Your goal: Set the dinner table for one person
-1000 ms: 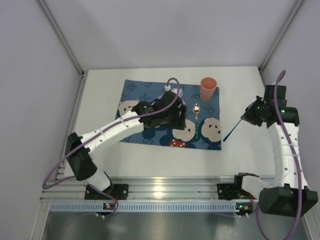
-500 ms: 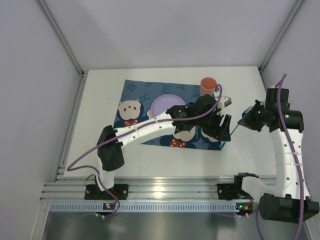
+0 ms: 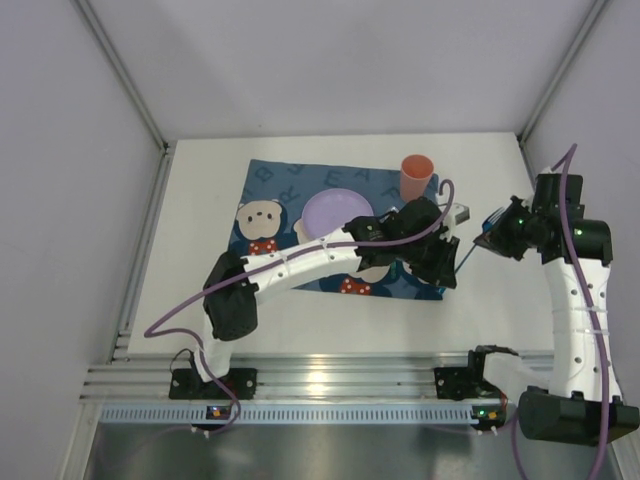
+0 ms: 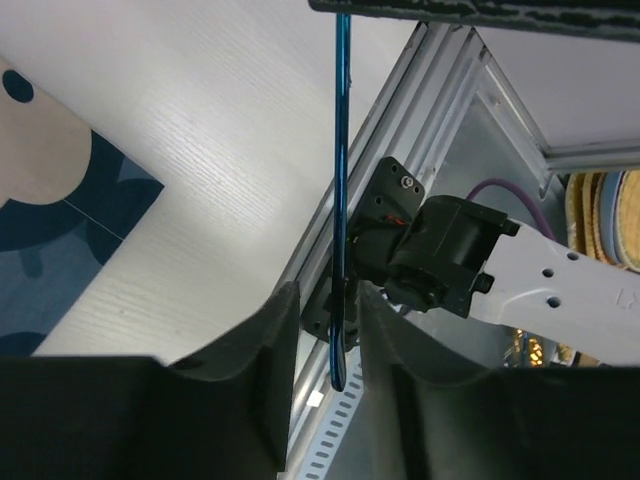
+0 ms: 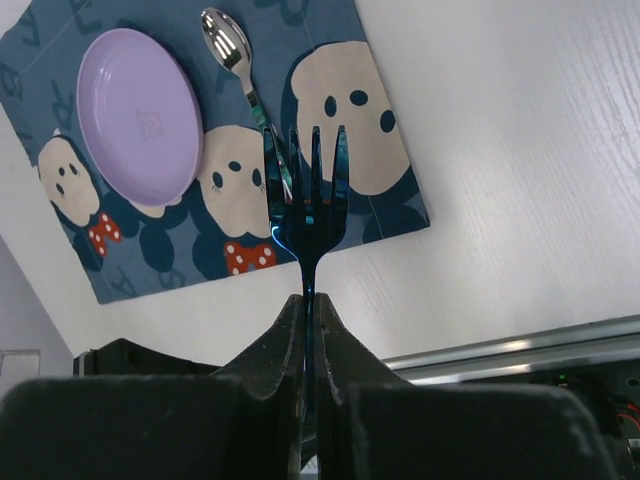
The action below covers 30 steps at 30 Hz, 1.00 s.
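Fork point(image 5: 305, 215) points handle toward placemat point(image 5: 300, 30), pinched by right tool point(image 5: 309, 305), inside spread left tool point(image 4: 330, 295).

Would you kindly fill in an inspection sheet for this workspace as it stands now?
Surface: white dinner table with a dark-blue cartoon-mouse placemat lying on it.
Job's things: purple plate and spoon on the placemat; orange cup at the mat's far right corner; blue fork held in the air beyond the mat's right edge.
Clutter: nothing seen.
Grippers: right pincer shut on the fork's handle; left pincer open, its fingers either side of that handle's end.
Cables: left purple cable and right purple cable each run along an arm.
Surroundings: grey walls on three sides; aluminium rail at the near edge.
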Motion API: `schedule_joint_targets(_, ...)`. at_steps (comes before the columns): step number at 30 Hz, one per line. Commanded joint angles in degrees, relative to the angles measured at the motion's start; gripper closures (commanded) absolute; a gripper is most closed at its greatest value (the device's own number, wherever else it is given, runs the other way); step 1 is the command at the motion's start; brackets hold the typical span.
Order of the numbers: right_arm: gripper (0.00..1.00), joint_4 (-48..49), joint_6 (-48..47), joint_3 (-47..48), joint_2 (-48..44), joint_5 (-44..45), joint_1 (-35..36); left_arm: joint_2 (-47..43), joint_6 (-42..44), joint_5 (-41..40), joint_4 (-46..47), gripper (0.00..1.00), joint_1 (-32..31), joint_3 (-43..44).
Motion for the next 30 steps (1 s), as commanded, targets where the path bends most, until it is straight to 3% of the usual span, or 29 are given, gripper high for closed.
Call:
schedule_joint_targets(1, 1.0, 0.1, 0.0, 1.6, -0.5, -1.3, 0.8, 0.5, 0.8, 0.0, 2.7, 0.77, -0.8, 2.7)
schedule_joint_targets(3, 1.0, 0.5, -0.1, 0.9, -0.6, -1.7, 0.9, 0.6, 0.5, 0.3, 2.9, 1.0, -0.8, 3.2)
schedule_joint_targets(8, 0.99, 1.1, -0.2, 0.8, -0.9, -2.4, 1.0, 0.2, 0.5, -0.1, 3.0, 1.0, -0.7, 2.2)
schedule_joint_targets(9, 0.89, 1.1, -0.3, 1.7, -0.8, -2.4, 1.0, -0.2, 0.6, -0.7, 3.0, 1.0, -0.6, 1.3)
schedule_joint_targets(10, 0.51, 1.1, -0.3, 2.3, -0.7, -2.5, 1.0, -1.7, 0.6, -1.0, 3.1, 1.0, -0.4, 0.2)
schedule_joint_targets(13, 0.01, 0.3, -0.6, 5.5, -0.4, -1.5, 1.0, -6.3, -0.5, -1.3, 5.7, 1.0, 1.7, -7.3)
schedule_joint_targets(19, 0.0, -2.9, -1.9, 13.4, 0.6, 1.8, 1.0, -18.1, -0.8, 0.0, 6.7, 1.0, 12.8, -26.3)
schedule_joint_targets(21, 0.0, -3.0, -2.1, 14.4, 0.8, 2.0, 1.0, -22.5, -0.6, 1.9, 7.1, 1.0, 20.4, -30.2)
schedule_joint_targets(25, 0.0, -2.4, -2.1, 12.6, 0.6, 0.6, 1.0, -27.3, 0.2, 12.4, 10.1, 1.0, 36.0, -40.2)
schedule_joint_targets(26, 0.0, -2.0, -2.0, 11.9, 0.3, 0.2, 1.0, -27.7, 0.2, 17.5, 10.6, 1.0, 42.1, -41.1)
schedule_joint_targets(28, 0.0, -1.3, -1.8, 10.0, 0.0, -0.6, 1.0, -27.1, -0.8, 24.2, 15.2, 1.0, 47.8, -44.4)
schedule_joint_targets(30, 0.0, -0.9, -1.7, 8.5, -0.3, -1.1, 1.0, -23.6, -4.1, 35.8, 21.7, 1.0, 54.7, -46.0)
